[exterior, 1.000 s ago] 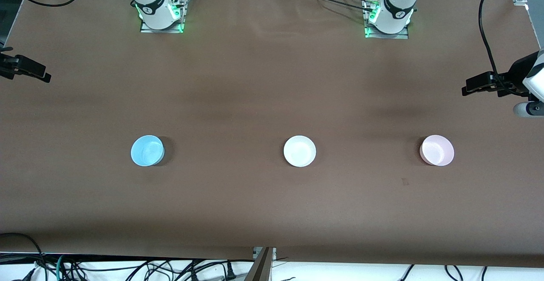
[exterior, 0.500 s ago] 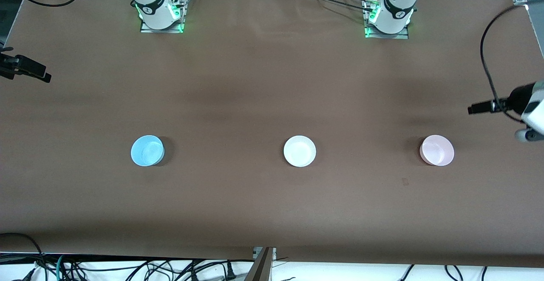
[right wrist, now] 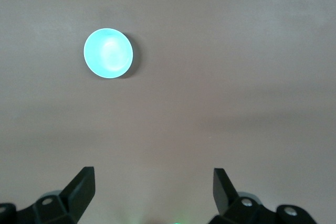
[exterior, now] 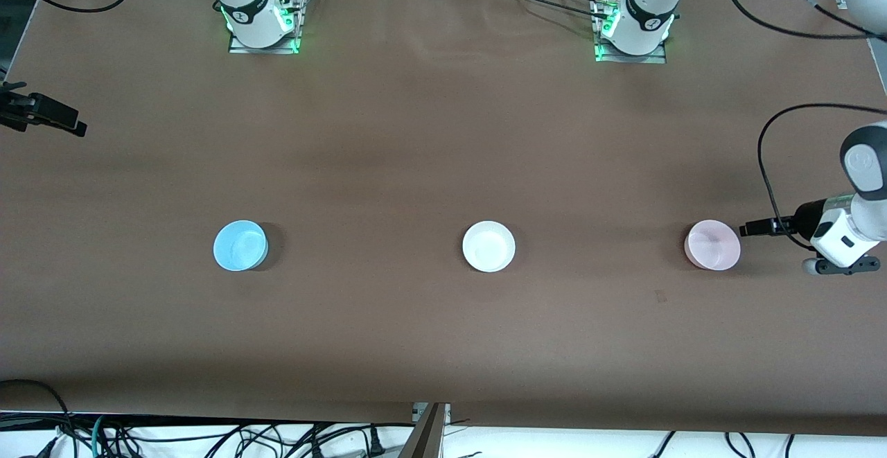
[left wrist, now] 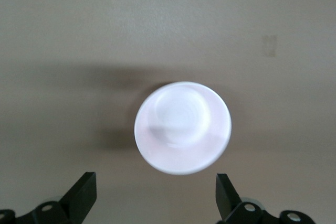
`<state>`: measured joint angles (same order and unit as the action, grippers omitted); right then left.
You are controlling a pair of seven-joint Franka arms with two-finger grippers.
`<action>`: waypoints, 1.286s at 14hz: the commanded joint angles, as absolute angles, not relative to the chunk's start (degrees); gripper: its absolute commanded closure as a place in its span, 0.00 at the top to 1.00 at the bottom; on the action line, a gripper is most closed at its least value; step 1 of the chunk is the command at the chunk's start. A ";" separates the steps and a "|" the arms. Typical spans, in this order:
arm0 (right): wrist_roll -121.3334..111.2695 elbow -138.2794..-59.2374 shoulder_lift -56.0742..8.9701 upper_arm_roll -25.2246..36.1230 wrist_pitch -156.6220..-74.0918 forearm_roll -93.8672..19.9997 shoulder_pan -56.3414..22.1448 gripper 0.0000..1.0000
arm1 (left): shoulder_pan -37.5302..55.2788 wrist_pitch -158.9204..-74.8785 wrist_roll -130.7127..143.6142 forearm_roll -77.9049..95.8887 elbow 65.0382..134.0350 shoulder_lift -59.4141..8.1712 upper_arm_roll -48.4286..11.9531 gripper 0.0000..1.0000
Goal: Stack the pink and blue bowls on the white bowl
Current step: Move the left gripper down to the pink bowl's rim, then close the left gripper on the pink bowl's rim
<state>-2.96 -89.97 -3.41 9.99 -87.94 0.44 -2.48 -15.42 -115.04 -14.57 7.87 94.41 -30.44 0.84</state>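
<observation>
While glossy and round, the pink bowl [exterior: 712,244] sits upright.

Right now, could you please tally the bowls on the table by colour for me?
pink bowl: 1
white bowl: 1
blue bowl: 1
Total: 3 bowls, each standing apart on the table, none stacked.

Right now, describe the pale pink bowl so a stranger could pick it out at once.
On the brown table, three small glossy round bowls sit in one row. The pale pink bowl is the one at the left arm's end, beside the left gripper; the others are white and sky blue.
</observation>
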 commanded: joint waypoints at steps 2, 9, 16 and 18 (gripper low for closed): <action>-3.08 -89.65 -3.34 10.02 -87.10 0.26 -2.46 0.99 | -16.08 -119.17 -21.51 12.12 94.92 -32.60 0.62 1.00; -2.99 -89.56 -3.52 10.11 -87.36 0.35 -2.37 0.99 | -17.14 -127.35 -35.76 19.25 99.58 -34.71 1.49 0.86; -2.90 -89.56 -3.52 10.11 -87.71 0.26 -2.37 0.99 | -17.23 -130.25 -41.55 22.57 100.46 -36.12 1.76 0.44; -2.81 -89.56 -3.52 10.11 -87.71 0.26 -2.37 0.99 | -17.23 -130.25 -42.80 24.43 100.46 -36.56 2.11 0.38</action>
